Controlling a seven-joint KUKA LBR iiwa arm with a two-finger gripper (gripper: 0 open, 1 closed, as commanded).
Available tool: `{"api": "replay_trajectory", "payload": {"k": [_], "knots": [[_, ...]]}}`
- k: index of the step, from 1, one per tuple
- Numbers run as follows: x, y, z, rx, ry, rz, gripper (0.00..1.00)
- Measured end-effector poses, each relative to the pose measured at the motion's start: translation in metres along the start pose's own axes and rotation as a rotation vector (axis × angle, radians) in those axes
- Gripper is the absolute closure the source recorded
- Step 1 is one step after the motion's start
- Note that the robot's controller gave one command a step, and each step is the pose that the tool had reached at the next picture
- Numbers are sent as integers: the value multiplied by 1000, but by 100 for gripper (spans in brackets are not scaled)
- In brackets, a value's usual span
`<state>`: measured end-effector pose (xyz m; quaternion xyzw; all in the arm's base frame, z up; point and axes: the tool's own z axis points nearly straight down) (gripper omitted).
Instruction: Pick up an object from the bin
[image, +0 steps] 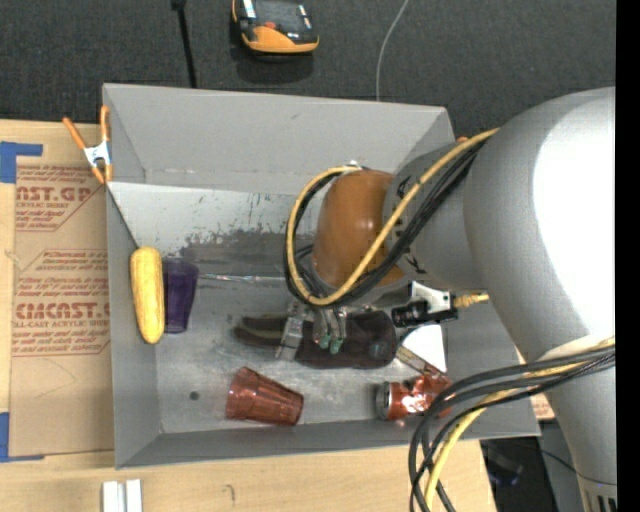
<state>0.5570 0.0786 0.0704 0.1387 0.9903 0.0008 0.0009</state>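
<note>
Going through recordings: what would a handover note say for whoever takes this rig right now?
Gripper: low in the middle of the bin, right over a dark elongated thing; no grasp can be confirmed.
Other things: yellow corn cob and purple cup by the view's left wall; red cup on its side and red can along the lower wall.
Done: arm is down in the bin.
Left: grasp one thing and lift it out.

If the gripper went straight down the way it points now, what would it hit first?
Most likely the dark brown object lying mid-bin directly under the gripper; the gap between them is unclear from above.
</note>
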Motion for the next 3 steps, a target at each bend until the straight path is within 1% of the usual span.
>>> {"api": "replay_trajectory", "payload": {"k": [2,3], "knots": [[0,0,-1,0,0,0,100],[1,0,-8,1,4,0,100]]}}
